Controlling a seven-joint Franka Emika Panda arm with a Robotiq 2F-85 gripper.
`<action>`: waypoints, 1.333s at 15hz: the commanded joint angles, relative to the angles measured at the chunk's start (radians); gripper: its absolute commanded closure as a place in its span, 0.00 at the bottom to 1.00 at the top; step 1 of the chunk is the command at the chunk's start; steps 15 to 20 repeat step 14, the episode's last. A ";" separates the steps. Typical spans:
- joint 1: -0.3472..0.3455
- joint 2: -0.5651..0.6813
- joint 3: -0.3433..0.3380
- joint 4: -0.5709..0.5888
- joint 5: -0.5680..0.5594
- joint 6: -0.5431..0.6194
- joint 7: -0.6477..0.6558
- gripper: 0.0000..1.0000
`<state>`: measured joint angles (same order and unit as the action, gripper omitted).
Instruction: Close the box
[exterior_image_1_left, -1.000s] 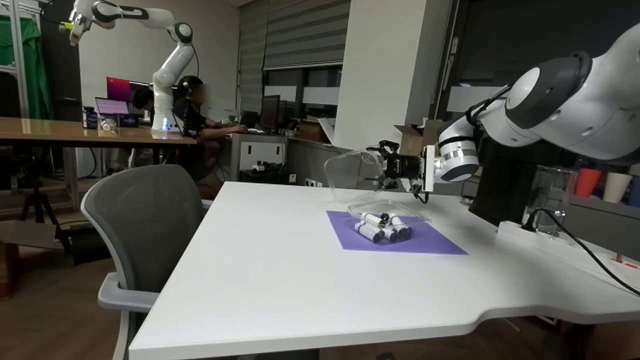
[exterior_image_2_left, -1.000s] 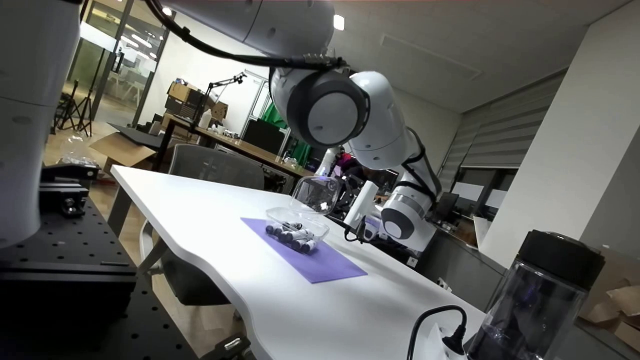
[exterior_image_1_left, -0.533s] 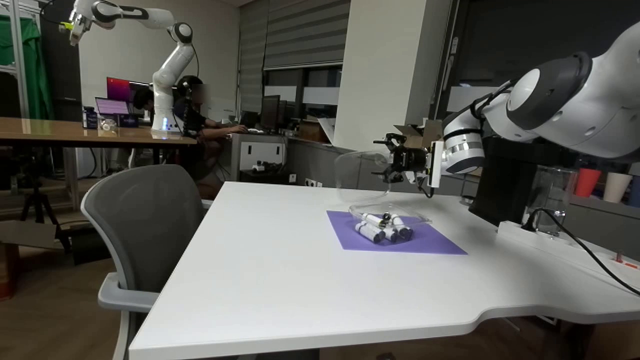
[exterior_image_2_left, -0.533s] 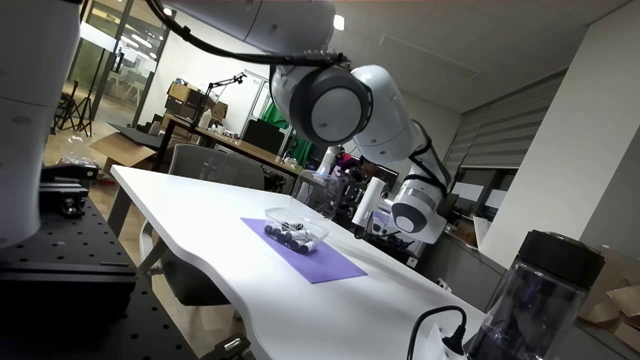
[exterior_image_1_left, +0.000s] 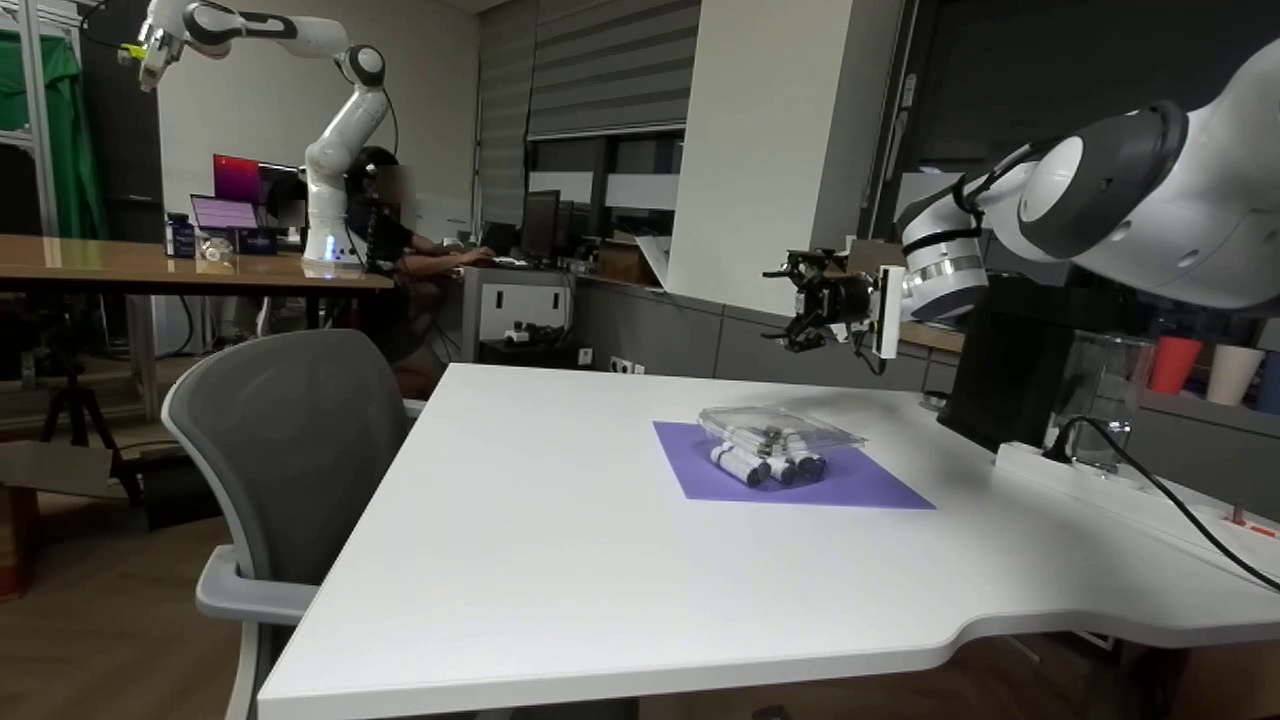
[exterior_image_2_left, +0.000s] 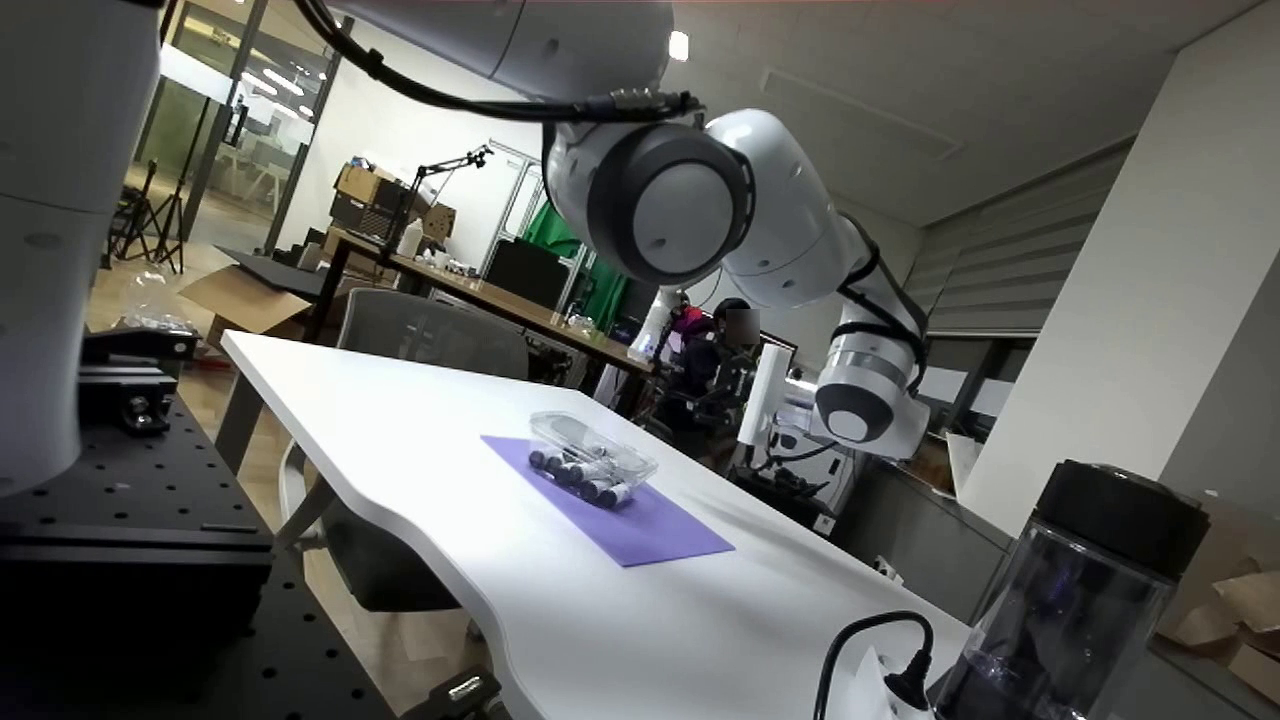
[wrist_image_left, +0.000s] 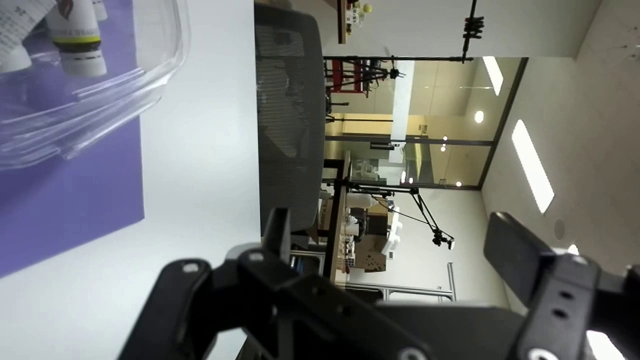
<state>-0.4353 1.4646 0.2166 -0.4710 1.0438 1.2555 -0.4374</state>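
The box (exterior_image_1_left: 828, 432) is a low, clear plastic container on the purple mat (exterior_image_1_left: 870, 485). Its see-through lid lies down over the base in both exterior views (exterior_image_2_left: 622, 455). I cannot tell whether the rim is pressed fully shut; layered clear edges of the box show in the wrist view (wrist_image_left: 110, 107). Several white bottles with dark caps (exterior_image_1_left: 738, 465) lie inside. My gripper (exterior_image_1_left: 772, 305) is open and empty, above and behind the box, apart from it. Its spread fingers also show in the wrist view (wrist_image_left: 390, 225), with nothing between them.
The box and mat stand on a white table (exterior_image_1_left: 560, 560). A black-lidded clear jar (exterior_image_2_left: 1080, 590) and a white power strip (exterior_image_1_left: 1090, 485) with a black cable lie along one table edge. A grey chair (exterior_image_1_left: 300, 460) stands at another edge.
The raised lid has swung down onto the base. My gripper has moved away from the lid, up and back towards the arm's side. The base and bottles have hardly moved.
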 joint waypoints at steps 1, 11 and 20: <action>0.027 -0.002 -0.050 0.066 -0.085 0.058 0.007 0.00; 0.069 -0.056 -0.001 0.104 -0.265 0.276 0.015 0.00; 0.067 -0.057 -0.002 0.102 -0.265 0.281 0.015 0.00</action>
